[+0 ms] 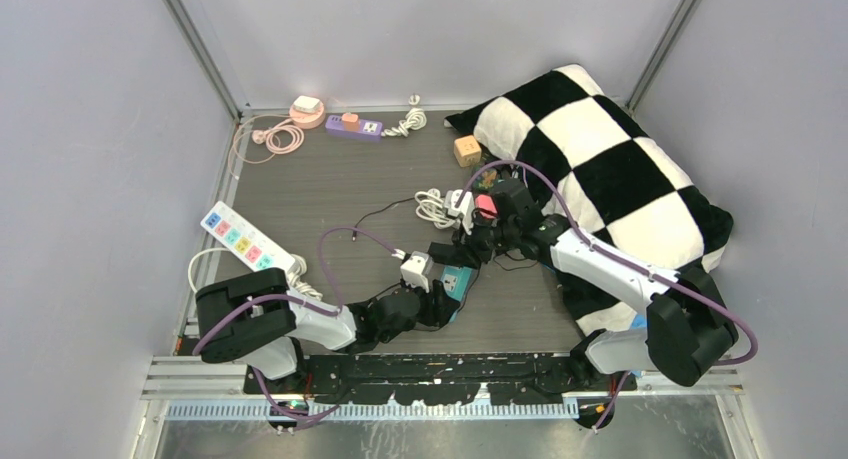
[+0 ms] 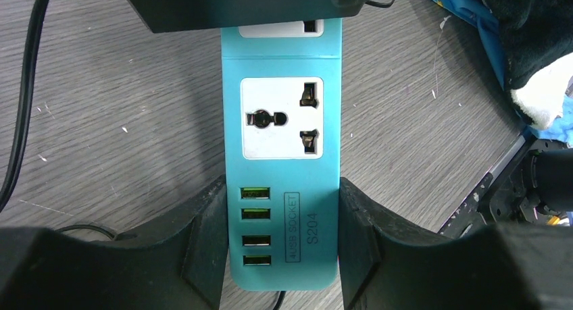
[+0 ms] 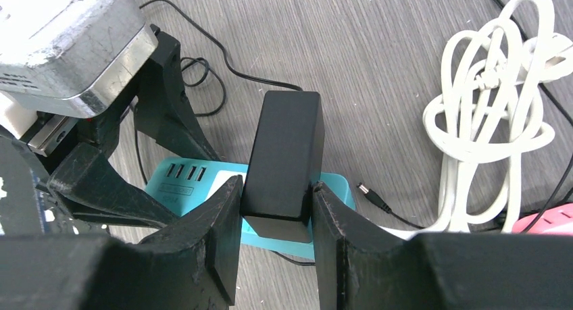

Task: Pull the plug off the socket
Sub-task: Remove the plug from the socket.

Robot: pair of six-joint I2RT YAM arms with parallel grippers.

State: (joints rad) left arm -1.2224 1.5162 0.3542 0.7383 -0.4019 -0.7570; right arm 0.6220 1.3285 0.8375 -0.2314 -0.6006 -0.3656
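The left wrist view shows the blue socket strip (image 2: pixel 284 175) flat on the table (image 2: pixel 121 107), its near end with four USB ports (image 2: pixel 255 225) clamped between the fingers of the left gripper (image 2: pixel 282 246), which stands about half open around it. Beyond the ports one white outlet (image 2: pixel 280 117) shows its three holes; at the far end of the strip only the bottom of the black plug (image 2: pixel 270 6) is seen. The right wrist view gives more: the plug is held across that far end, and the right gripper (image 3: pixel 273 232) is closed on its two sides. Whether the pins sit fully in the strip, I cannot tell. A white cable bundle (image 3: pixel 500 121) lies near the strip.
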